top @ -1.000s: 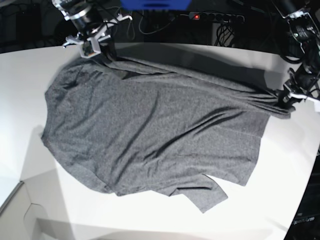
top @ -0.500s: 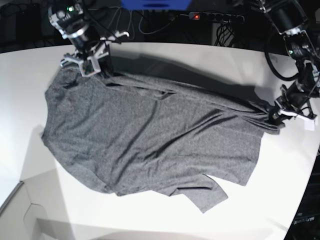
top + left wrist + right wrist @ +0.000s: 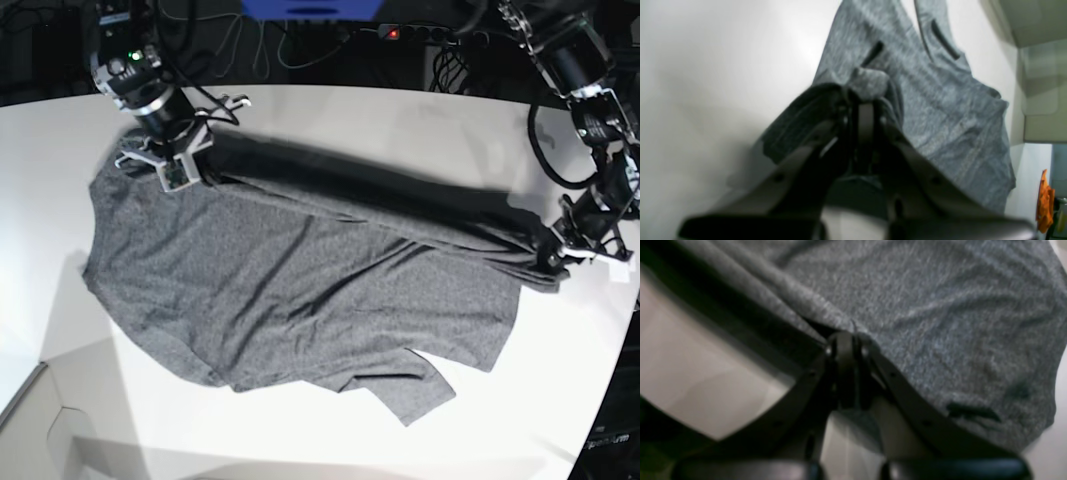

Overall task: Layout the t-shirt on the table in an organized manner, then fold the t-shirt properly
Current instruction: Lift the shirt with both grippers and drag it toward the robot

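Observation:
The dark grey t-shirt point(image 3: 300, 290) lies spread on the white table point(image 3: 330, 440), and its far edge is lifted into a taut ridge between my two grippers. At the left of the base view, my right gripper point(image 3: 188, 176) is shut on the shirt's far-left edge. The right wrist view shows its jaws point(image 3: 845, 340) pinched together on the t-shirt point(image 3: 940, 306). At the right of the base view, my left gripper point(image 3: 551, 262) is shut on the bunched far-right edge. The left wrist view shows its jaws point(image 3: 867, 100) closed on cloth, with the t-shirt point(image 3: 940, 110) trailing away.
A power strip point(image 3: 432, 34) with a red light and cables lies beyond the table's far edge. The table curves away at the right point(image 3: 615, 350). A pale boxy shape point(image 3: 40, 425) sits at the front left. An orange item point(image 3: 1044, 200) hangs off the table in the left wrist view.
Both grippers have moved toward the front of the table, carrying the shirt's far edge with them. The raised fold between them now lies lower over the shirt's body.

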